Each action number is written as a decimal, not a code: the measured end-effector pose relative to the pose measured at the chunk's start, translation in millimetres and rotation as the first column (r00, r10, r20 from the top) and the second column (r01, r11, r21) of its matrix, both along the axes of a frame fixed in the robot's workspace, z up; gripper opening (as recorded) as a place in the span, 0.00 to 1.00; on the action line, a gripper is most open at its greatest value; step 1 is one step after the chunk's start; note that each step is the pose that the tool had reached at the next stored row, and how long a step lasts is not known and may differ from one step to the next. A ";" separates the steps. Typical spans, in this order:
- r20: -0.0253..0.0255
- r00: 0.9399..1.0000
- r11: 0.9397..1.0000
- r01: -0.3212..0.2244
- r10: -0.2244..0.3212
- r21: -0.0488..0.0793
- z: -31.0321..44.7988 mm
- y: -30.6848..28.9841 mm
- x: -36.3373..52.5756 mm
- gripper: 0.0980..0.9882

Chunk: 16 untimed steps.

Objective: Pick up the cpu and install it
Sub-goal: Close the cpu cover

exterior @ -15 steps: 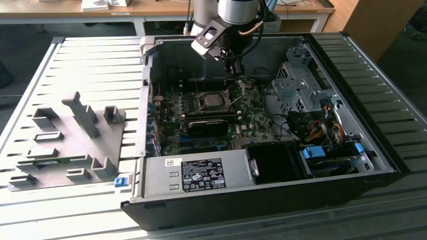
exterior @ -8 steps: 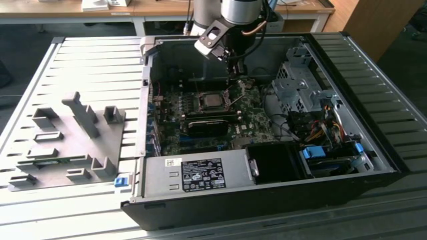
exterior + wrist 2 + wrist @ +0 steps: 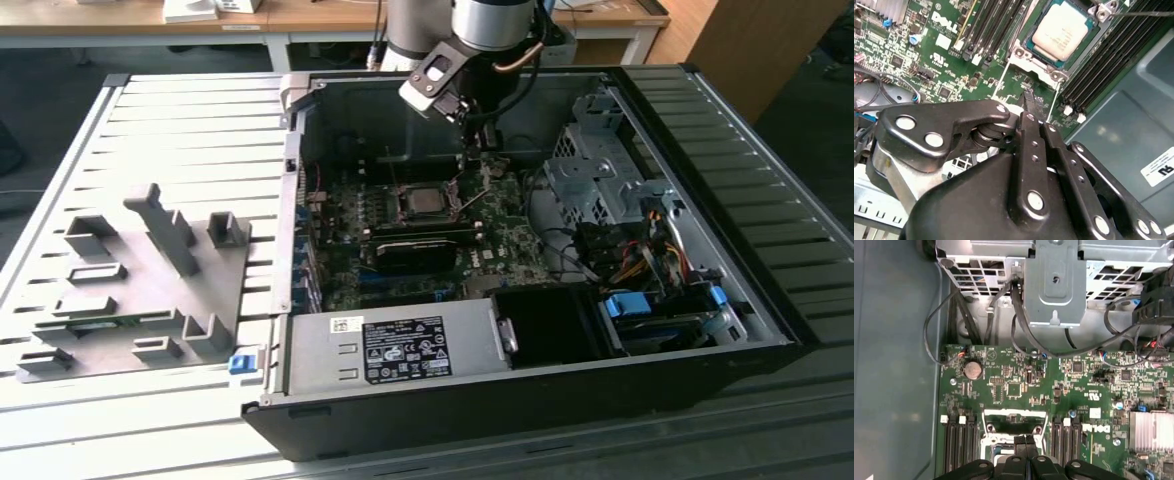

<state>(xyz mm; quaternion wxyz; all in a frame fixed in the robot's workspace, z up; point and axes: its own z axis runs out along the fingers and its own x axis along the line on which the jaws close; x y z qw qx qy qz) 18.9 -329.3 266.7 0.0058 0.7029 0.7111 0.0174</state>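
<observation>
Cpu (image 3: pixel 1061 31): pale matt metal lid, smooth, faint sheen. Motherboard (image 3: pixel 1019 390): green pcb, slightly glossy lacquer. Gripper (image 3: pixel 1028 97): black links, satin finish, shiny silver rivets. Drive cage (image 3: pixel 1054 280): dull grey sheet metal, unpainted. Heatsink (image 3: pixel 1151 430): bright ribbed alu. Case (image 3: pixel 534 410): matt black outside, grey painted metal inside. Power supply (image 3: pixel 310 350): grey metal w/ white paper-like label. Desk (image 3: pixel 187 130): slatted grey metal, soft sheen. Fixture (image 3: pixel 134 290) nr the desk's edge on the exterior view's left: prob. matt grey plastic.

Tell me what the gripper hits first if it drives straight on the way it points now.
Most likely the edge of the socket frame beside the cpu lying in it, or the green motherboard right by it; depth is unclear. The gripper has its jaws closed and empty.
</observation>
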 end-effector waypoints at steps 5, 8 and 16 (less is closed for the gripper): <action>-0.002 1.000 1.000 0.000 0.000 0.000 -1.0 0.0 8.6 0.01; -0.002 1.000 1.000 0.000 0.000 0.000 -2.5 0.1 11.2 0.01; -0.003 1.000 1.000 0.000 0.000 0.000 -5.5 0.2 21.2 0.01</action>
